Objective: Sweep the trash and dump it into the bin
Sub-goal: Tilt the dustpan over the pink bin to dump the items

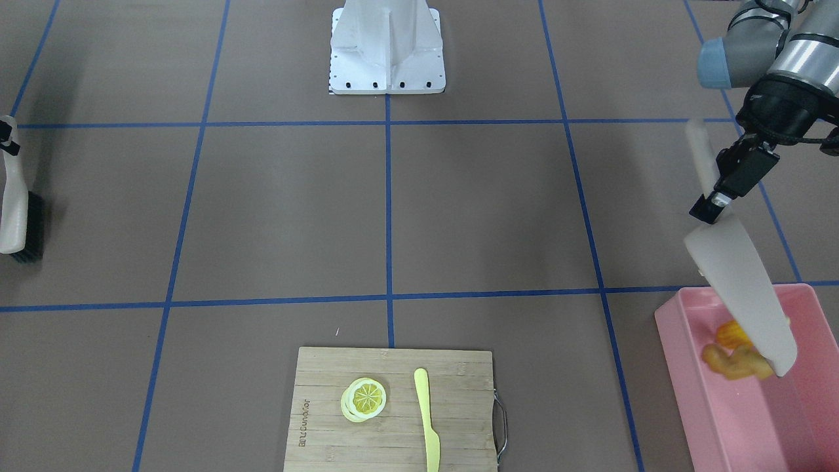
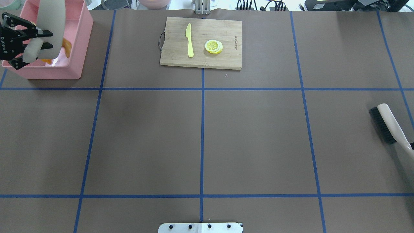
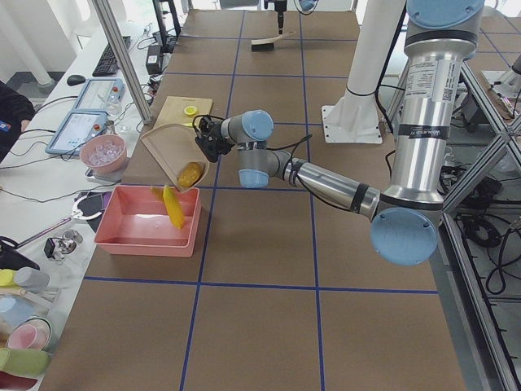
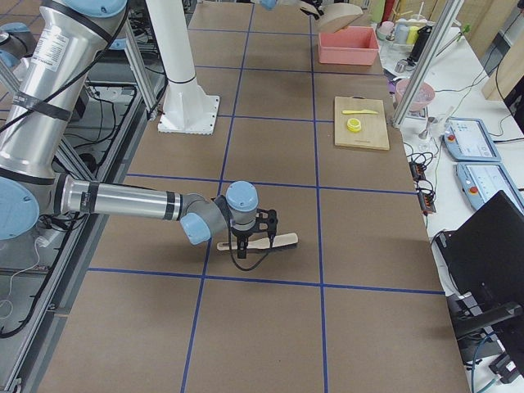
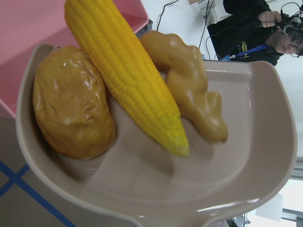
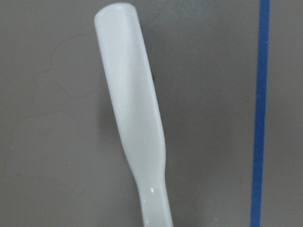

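Note:
My left gripper point(image 1: 711, 206) is shut on the handle of the beige dustpan point(image 1: 741, 282) and holds it tipped over the pink bin point(image 1: 675, 357) at the table's far left corner. In the left wrist view the yellow corn cob point(image 5: 128, 75), the tan ginger root point(image 5: 189, 80) and the brown-orange potato lump point(image 5: 71, 109) lie at the pan's lip. In the exterior left view the corn point(image 3: 172, 208) hangs out over the bin point(image 3: 146, 236). My right gripper point(image 1: 6, 139) is open above the handle of the brush point(image 2: 388, 124) low at the table's right edge.
A wooden cutting board point(image 2: 174, 55) at the far middle carries a lemon slice point(image 2: 213, 46) and a yellow knife point(image 2: 189, 40). The robot's white base point(image 1: 387, 46) stands at the near middle. Blue tape lines cross the brown table.

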